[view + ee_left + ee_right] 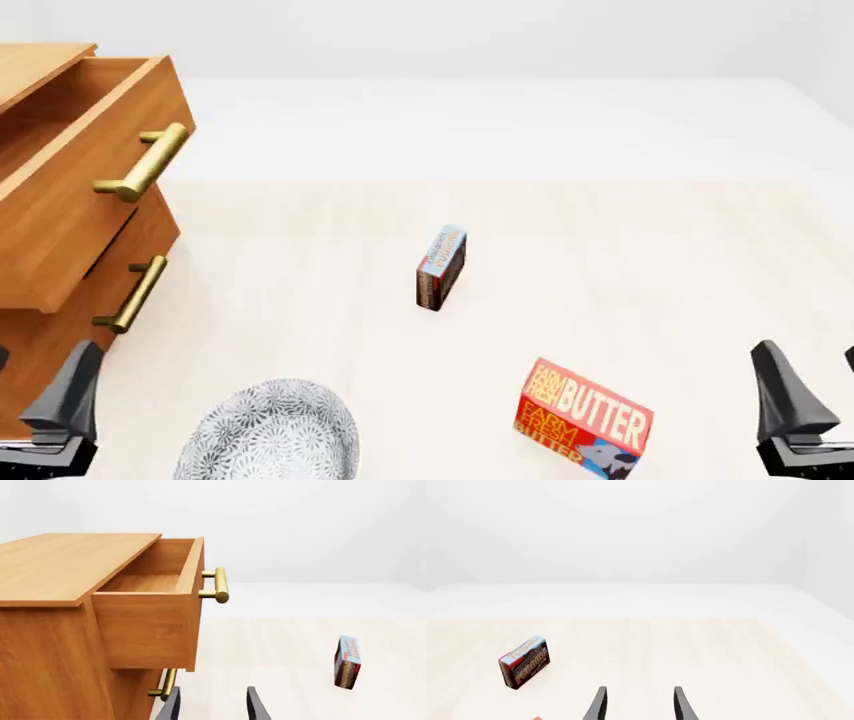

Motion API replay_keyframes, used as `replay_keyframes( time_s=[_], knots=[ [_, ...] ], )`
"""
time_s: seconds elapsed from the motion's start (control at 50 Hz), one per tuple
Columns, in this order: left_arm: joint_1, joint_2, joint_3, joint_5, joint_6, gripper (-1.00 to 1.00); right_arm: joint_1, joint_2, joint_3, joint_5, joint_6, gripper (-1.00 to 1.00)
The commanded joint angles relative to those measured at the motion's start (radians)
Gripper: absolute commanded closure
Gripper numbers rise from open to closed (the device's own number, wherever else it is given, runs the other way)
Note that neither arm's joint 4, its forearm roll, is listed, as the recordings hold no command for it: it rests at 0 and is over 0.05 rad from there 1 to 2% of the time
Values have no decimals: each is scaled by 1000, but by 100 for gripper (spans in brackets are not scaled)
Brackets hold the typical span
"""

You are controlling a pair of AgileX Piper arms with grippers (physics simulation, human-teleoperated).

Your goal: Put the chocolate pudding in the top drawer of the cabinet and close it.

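The chocolate pudding [441,267] stands on its long edge mid-table, blue end away from me; it also shows in the left wrist view [347,662] and the right wrist view [524,662]. The cabinet [54,300] fills the left side. Its top drawer [80,190] is pulled out and looks empty inside [143,582]. My left gripper [34,385] hangs open near the table's front left, below the drawers, and holds nothing [212,707]. At the front right my right gripper [814,385] is open and empty as well [639,706]. Both are well short of the pudding.
A red butter box [581,412] lies at the front, right of centre, between the pudding and my right gripper. A grey patterned plate [274,435] sits at the front left beside my left gripper. The lower drawer [134,293] is shut.
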Motion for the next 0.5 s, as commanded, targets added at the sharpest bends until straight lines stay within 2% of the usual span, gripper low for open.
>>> replay_keyframes(
  time_s=[0.02, 0.26, 0.38, 0.5],
  knots=[
    [4, 13, -2, -5, 10, -100, 0, 5, -3, -1, 1, -100],
    [3, 49, -2, -26, 28, -100, 0, 6, -3, -2, 1, -100],
    [-29, 64, -10, -24, 44, -100, 0, 5, -3, -2, 1, -100],
    [-42, 57, -99, 69, 55, -100, 0, 6, -3, -2, 0, -100]
  ],
)
